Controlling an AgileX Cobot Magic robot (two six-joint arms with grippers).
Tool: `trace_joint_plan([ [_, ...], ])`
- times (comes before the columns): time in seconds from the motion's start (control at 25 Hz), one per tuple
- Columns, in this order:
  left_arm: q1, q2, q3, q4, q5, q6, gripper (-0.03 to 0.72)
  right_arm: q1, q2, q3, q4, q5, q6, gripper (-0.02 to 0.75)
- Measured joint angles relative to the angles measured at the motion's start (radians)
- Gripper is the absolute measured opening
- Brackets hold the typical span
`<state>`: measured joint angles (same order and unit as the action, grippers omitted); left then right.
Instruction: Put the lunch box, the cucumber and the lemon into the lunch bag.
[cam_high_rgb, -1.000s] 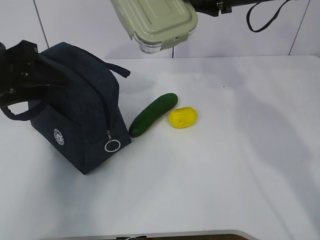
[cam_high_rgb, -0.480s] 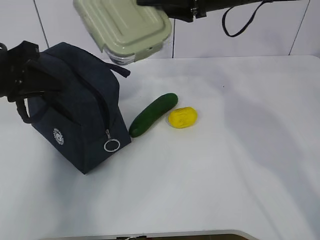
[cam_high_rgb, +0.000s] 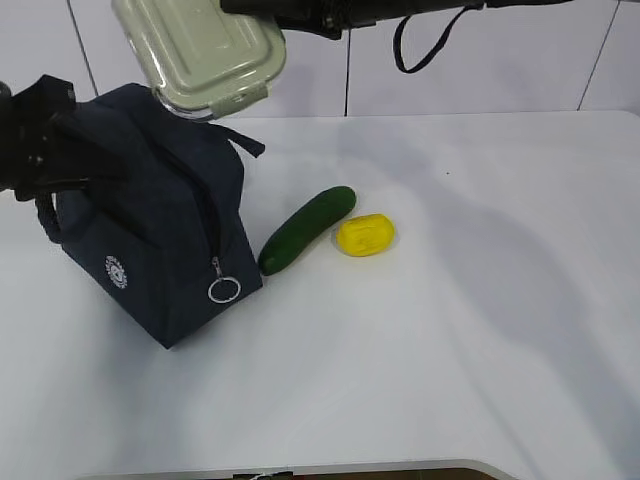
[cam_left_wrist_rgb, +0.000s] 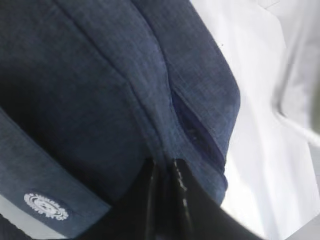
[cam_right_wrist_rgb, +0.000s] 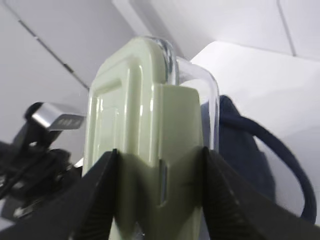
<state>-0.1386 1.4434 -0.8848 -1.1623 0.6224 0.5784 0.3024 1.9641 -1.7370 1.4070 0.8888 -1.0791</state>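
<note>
Right end effector (cam_right_wrist_rgb: 157, 200) clamped across one end of the rectangular clear lunch box with the pale sage-green clip-on lid (cam_high_rgb: 198, 50), both fingers pressed against its sides; box carried high and tilted, above the rear top of the boxy dark navy fabric lunch bag (cam_high_rgb: 160, 230), not yet inside. Left end effector (cam_left_wrist_rgb: 164, 170) had its fingers together, pinching a fold of the bag's fabric near the top seam; in the exterior view it sat at the bag's left edge beside a loop handle. Bag stood on the white bench (cam_high_rgb: 450, 330), silver ring zipper pull (cam_high_rgb: 224, 291) hanging at its front corner. Smooth dark green curved cucumber (cam_high_rgb: 306, 229) lay just right of the bag, the small bright yellow oval lemon (cam_high_rgb: 365, 235) just beside its upper end, whether touching could not be told. Risks judged: mouth looked narrow, so the tilted box could catch a rim or handle and drag the bag; thin fabric pinch could slip and let the opening collapse.
</note>
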Motion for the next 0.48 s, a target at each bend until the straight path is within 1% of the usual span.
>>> trace_joint_plan([
  [0.2, 0.0, -0.012, 0.0, -0.012, 0.0, 0.0, 0.005, 0.034, 0.01, 0.0, 0.004, -0.091, -0.01, 0.379],
  [0.48, 0.0, -0.012, 0.0, -0.014, 0.0, 0.0, 0.005, 0.075, 0.082, 0.0, 0.006, -0.108, -0.033, 0.379],
])
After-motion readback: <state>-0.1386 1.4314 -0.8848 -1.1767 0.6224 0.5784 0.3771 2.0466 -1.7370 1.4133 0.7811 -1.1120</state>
